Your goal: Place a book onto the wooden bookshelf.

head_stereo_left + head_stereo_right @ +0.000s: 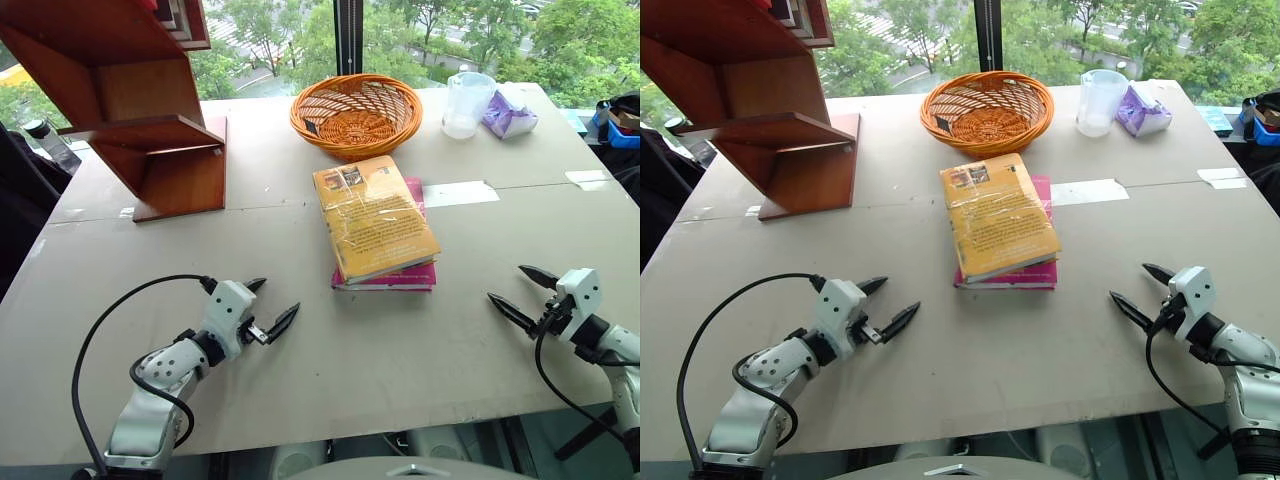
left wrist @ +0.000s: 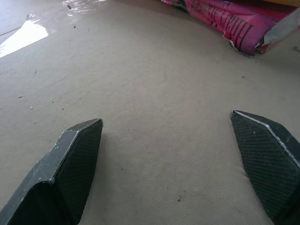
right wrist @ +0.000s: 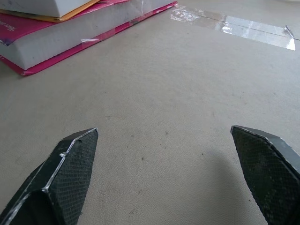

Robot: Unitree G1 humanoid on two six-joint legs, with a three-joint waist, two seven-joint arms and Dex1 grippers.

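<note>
Progress: nothing of the task is done yet. The book (image 1: 375, 217) lies flat near the middle of the table (image 1: 300, 330), on top of the pink book (image 1: 400, 275), whose edges show under its near and right sides. The bookshelf (image 1: 150, 110) stands at the far left of the table, well apart from the stack. A few spines sit on its topmost tier, at the picture's upper edge; the lower tiers that show carry nothing. All steps remain: reach, grasp, lift, carry left and away, set down on a tier.

Grippers: the left gripper (image 1: 264, 309) hovers low over bare table, near-left of the stack, fingers spread wide, holding nothing. The right gripper (image 1: 522, 295) hovers likewise near-right of the stack, fingers spread, empty. In the wrist views each pair of pads frames bare tabletop, with the stack's edge beyond. Both point inward toward the stack, so I judge this the start of the reach.

Count, largest first:
- table: 1
- bookshelf: 1
- basket (image 1: 356, 113): 1, orange wicker, beyond the stack; a small dark tag on its inner wall
- books in the stack: 2 (yellow over pink)
- clear jug (image 1: 466, 103): 1, right of the basket
- purple packet (image 1: 508, 112): 1, touching or just beside the jug
- grippers: 2
- tape strips on the table: 2 seen, one (image 1: 460, 192) right of the stack, one near the right edge
</note>
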